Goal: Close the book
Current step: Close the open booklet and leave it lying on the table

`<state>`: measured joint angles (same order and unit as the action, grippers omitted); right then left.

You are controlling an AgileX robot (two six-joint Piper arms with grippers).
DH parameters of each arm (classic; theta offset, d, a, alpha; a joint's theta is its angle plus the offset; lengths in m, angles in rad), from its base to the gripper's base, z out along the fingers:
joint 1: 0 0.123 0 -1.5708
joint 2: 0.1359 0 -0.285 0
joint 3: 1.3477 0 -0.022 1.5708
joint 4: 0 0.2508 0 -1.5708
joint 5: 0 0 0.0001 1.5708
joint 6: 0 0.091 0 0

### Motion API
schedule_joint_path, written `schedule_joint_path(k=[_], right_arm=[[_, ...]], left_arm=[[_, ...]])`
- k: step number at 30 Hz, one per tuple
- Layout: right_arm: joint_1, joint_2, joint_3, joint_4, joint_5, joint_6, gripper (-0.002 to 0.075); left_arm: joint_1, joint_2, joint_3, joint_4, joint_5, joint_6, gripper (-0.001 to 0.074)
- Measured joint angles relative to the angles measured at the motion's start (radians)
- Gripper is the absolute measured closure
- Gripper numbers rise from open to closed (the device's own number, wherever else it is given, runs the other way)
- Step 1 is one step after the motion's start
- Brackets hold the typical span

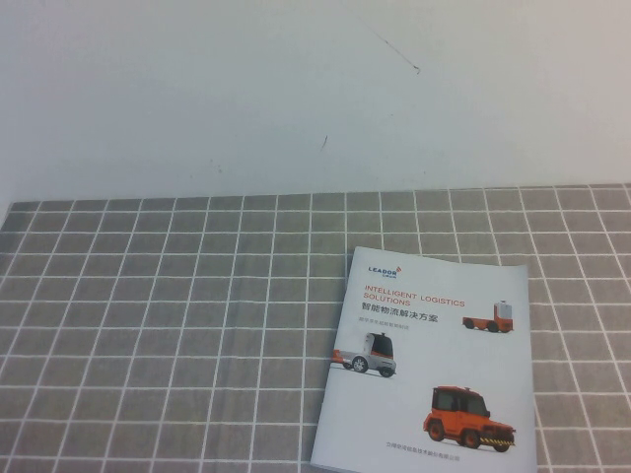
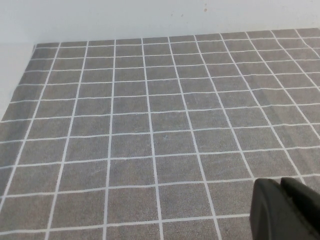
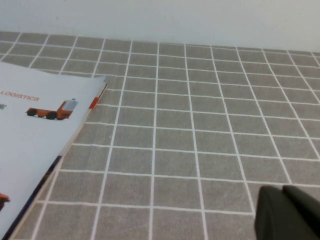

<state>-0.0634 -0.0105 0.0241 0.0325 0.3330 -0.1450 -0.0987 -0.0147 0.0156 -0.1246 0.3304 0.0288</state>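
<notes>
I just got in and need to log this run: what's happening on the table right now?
Nothing is being handled. The book, a logistics brochure, lies closed with its front cover up on the grey checked cloth, toward the robot's right. The left gripper is over bare cloth with no book in its view. The right gripper is over the cloth beside the book, not touching it. Neither arm shows in the high view.

high view overlooks book (image 1: pixel 429 365), shared with right wrist; both wrist views low behind left pincer (image 2: pixel 281 202), right pincer (image 3: pixel 285 212).
</notes>
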Motion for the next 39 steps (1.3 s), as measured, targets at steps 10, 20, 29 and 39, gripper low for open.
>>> schedule_joint_path(k=[10,20,29,39], right_arm=[[0.020,0.000,0.000,-0.002,0.004,0.018,0.0729],[0.059,0.000,0.000,-0.002,0.004,0.019,0.0729],[0.059,0.000,0.000,-0.002,0.005,0.019,0.0729],[0.059,0.000,-0.001,-0.002,0.005,0.019,0.0729]], left_arm=[[0.000,0.000,0.000,0.000,0.000,0.002,0.0737],[0.000,0.000,0.000,0.000,0.000,0.002,0.0737],[0.000,0.000,0.000,0.000,0.000,0.002,0.0737],[0.000,0.000,0.000,0.000,0.000,0.002,0.0737]])
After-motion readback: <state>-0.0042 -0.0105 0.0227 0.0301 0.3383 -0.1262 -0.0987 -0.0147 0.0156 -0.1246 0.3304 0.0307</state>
